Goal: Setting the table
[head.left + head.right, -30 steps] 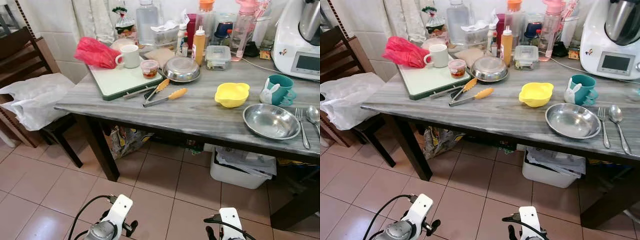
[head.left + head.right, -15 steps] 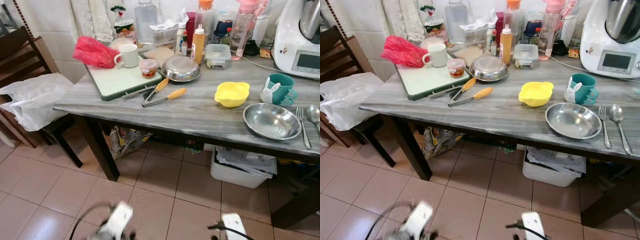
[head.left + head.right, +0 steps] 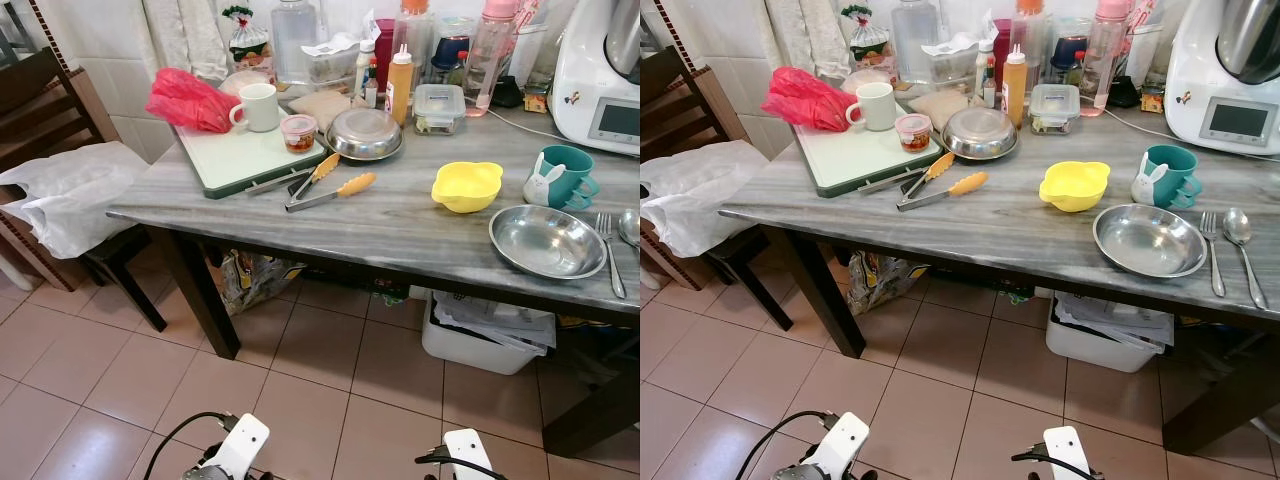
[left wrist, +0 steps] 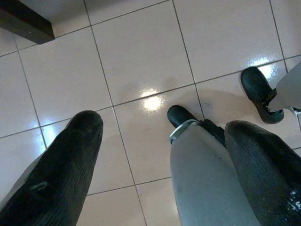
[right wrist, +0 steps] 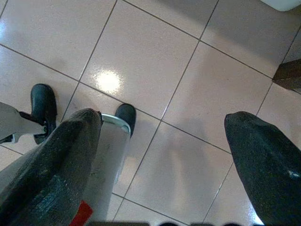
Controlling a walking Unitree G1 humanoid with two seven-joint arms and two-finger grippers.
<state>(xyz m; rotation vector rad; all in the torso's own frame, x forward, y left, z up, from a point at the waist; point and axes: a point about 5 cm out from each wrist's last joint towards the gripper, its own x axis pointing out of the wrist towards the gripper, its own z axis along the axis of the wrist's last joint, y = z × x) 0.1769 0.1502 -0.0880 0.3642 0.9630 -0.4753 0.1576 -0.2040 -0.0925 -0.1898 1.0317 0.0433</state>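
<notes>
A grey marble-look table stands ahead. On its right part lie a steel plate, a fork and a spoon. A teal rabbit mug and a yellow bowl sit behind the plate. Orange-handled tongs lie mid-table by a steel bowl. Both arms hang low over the tiled floor. My left gripper is open with nothing between its fingers. My right gripper is open too, empty.
A green cutting board holds a white mug, a sauce cup and a red bag. Bottles and containers crowd the back edge by a white appliance. A chair with a white bag stands left. A bin sits under the table.
The camera has shifted slightly, so the table sits a little higher in the picture. My arms sit lower at the picture's bottom edge. Nothing on the table has moved.
</notes>
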